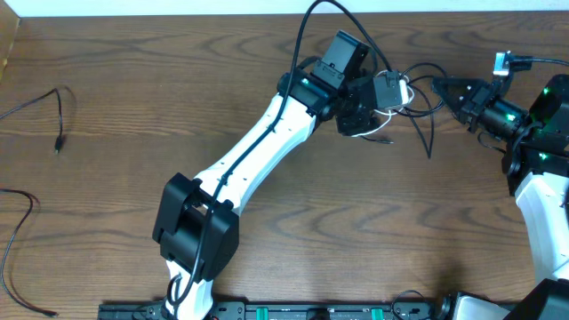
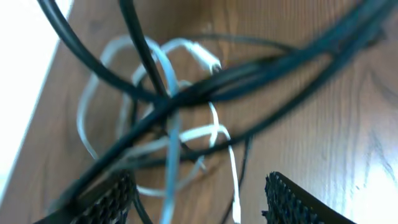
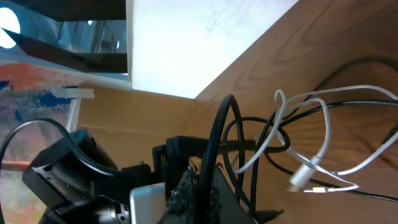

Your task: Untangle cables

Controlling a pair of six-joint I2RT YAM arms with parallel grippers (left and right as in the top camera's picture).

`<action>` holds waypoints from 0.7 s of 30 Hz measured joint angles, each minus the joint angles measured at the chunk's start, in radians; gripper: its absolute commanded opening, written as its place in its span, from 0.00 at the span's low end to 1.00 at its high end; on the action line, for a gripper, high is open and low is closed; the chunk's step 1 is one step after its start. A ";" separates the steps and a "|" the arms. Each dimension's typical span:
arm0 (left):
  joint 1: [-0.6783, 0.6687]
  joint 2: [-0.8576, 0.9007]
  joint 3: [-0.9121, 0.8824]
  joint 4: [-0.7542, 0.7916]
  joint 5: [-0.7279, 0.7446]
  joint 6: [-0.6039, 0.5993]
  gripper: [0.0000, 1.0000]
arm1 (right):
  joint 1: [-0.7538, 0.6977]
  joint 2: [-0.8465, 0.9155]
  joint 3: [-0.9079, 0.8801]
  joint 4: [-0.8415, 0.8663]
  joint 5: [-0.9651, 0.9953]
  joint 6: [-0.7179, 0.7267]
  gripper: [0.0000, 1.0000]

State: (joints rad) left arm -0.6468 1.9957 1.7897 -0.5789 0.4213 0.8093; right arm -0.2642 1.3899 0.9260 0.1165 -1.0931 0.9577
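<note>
From overhead, a tangle of cables (image 1: 411, 89) is seen at the upper centre-right of the wooden table (image 1: 133, 53), with a white cable (image 1: 402, 89) wound through the black ones. The left gripper (image 1: 366, 114) is placed over the tangle's left side, at the end of the left arm (image 1: 258, 151) stretched up from the bottom centre. The right gripper (image 1: 444, 87) is pointed at the tangle from the right edge. Two single black cables are laid well apart from the bunch, one at the upper left (image 1: 59, 111) and one at the lower left (image 1: 13, 258).

In the left wrist view, the textured pads (image 2: 109, 202) of the left gripper (image 2: 199, 202) are spread wide at the bottom of the frame. They are released and nothing is pinched. The white cable (image 2: 214, 130) is looped between and above them, crossed by blurred black strands (image 2: 261, 78).

In the right wrist view, the right gripper (image 3: 196, 193) is clenched at the bottom centre. A black cable (image 3: 219, 137) is grasped and arched up from its fingertips. To the right, the white cable (image 3: 323, 130) and its plug (image 3: 301, 177) are hanging among thinner black strands above the table.
</note>
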 measured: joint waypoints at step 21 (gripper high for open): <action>-0.003 0.013 0.000 0.083 0.000 0.003 0.08 | 0.000 0.000 0.000 0.000 -0.041 0.000 0.01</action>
State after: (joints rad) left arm -0.6498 2.0087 1.7901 -0.4961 0.4210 0.8127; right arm -0.2642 1.3899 0.9260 0.1165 -1.1339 0.9573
